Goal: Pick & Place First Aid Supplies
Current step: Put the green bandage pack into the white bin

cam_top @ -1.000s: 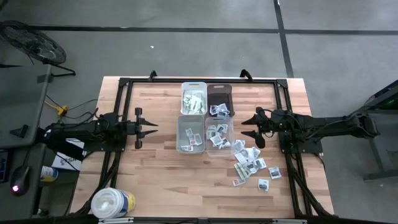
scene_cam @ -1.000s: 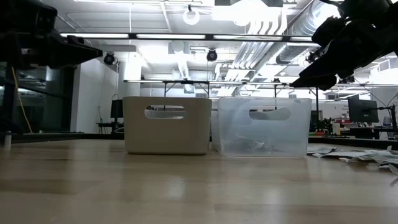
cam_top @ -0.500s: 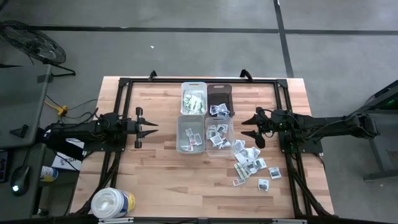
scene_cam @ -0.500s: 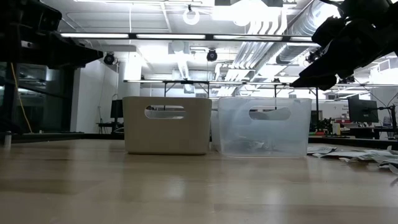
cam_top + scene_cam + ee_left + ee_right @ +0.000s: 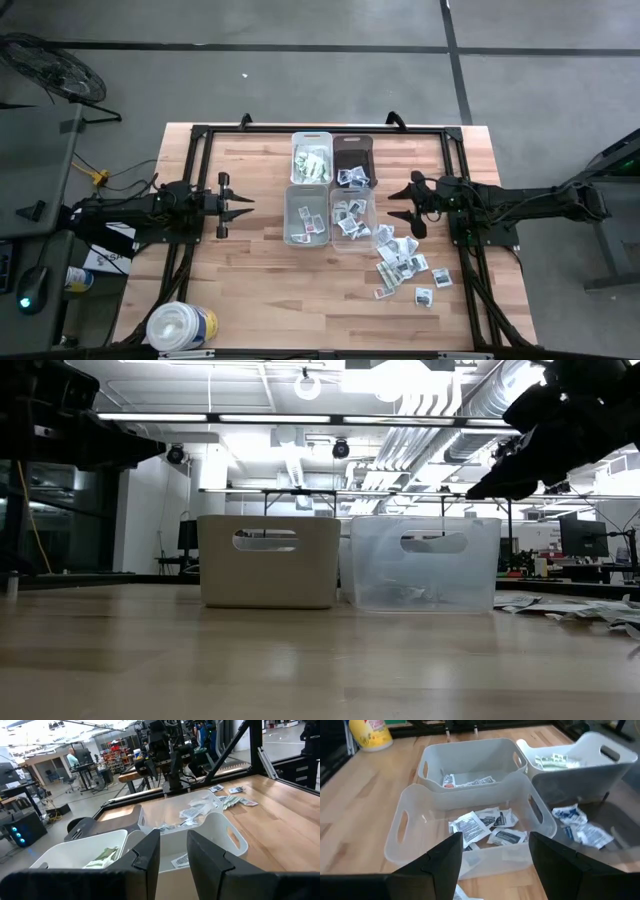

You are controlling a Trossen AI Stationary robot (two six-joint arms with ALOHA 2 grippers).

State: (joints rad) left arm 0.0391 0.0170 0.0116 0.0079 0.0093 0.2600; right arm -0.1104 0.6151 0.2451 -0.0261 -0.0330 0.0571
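change: none, both arms static vs a second ago | left gripper (image 5: 236,206) left-centre, fingers part-spread, nothing held | right gripper (image 5: 404,205) right of bins, spread wide, empty | packets (image 5: 403,262) loose pile lower right, others in four bins (image 5: 331,189) at centre | task: stalled, next pick not begun

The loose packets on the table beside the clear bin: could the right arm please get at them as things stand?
Probably yes: the right gripper hangs open just beside the loose packets, with nothing lying over them.
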